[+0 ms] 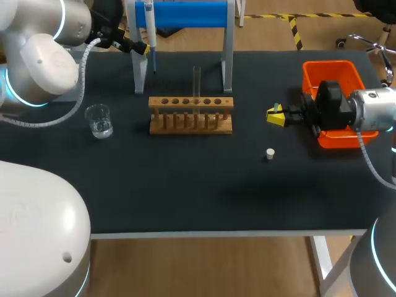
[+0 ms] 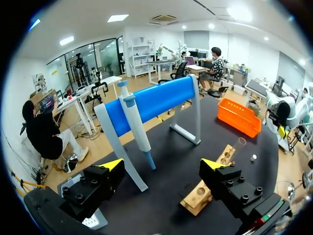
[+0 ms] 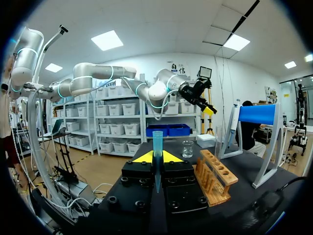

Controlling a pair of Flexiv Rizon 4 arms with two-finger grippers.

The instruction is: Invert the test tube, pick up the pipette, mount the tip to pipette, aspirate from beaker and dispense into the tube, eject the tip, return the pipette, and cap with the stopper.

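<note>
One arm is nearer: left gripper (image 2: 162, 165), wide open and empty, faces the white-and-blue pipette (image 2: 138, 129) hanging near-upright on its blue stand (image 2: 161, 98) just ahead; right gripper (image 3: 156, 157) clamps a blue pipette tip (image 3: 157, 144).

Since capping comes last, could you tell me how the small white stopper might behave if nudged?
The stopper looks tiny, so it is probably very light and easily knocked. It seems round and stands on end; tipped, it would likely roll across the flat mat.
</note>
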